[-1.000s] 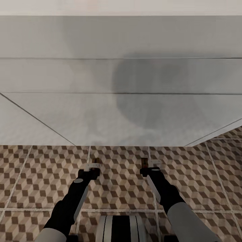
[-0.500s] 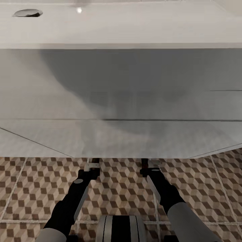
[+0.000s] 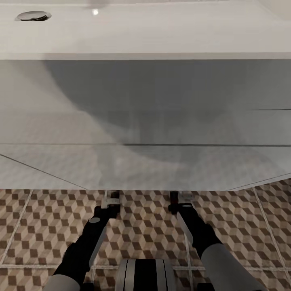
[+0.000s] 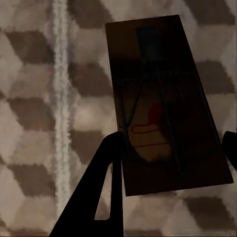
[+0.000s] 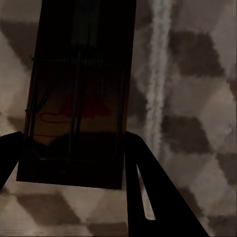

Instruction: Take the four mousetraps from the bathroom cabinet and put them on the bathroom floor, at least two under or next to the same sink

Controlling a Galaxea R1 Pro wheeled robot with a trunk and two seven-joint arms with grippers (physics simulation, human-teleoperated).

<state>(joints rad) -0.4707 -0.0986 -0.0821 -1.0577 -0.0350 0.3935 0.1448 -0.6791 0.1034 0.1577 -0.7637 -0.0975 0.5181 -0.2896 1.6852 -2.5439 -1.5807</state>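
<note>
The sink [image 3: 145, 36] spans the upper part of the head view as a large white body with a smooth, glossy flat top. A round chrome drain [image 3: 33, 15] sits at its far left. Its front face is plain and grey-shaded, with thin horizontal seam lines. The lower edge of the sink overhangs the bathroom floor [image 3: 242, 226] directly ahead of both arms, and the fingertips reach right up to that edge.

The floor is tiled in a repeating pattern of small brown, beige and cream cubes. Pale grout lines divide it into large squares. Open tile lies to the left and right of the arms and between them.

The left gripper [image 3: 112, 201] points forward and down. In the left wrist view its dark fingers [image 4: 106, 187] stand on either side of a mousetrap [image 4: 165, 103] and are closed against its long edges. The trap is a flat tan wooden rectangle with dark wire parts and a red marking on its face. It hangs above the tile close beside a grout line.

The right gripper [image 3: 176, 198] is posed likewise. Its fingers [image 5: 148, 192] clamp a second mousetrap [image 5: 79, 94] by its long edges. This trap has the same flat shape and is deeply shaded. It is held above the floor near another grout line.
</note>
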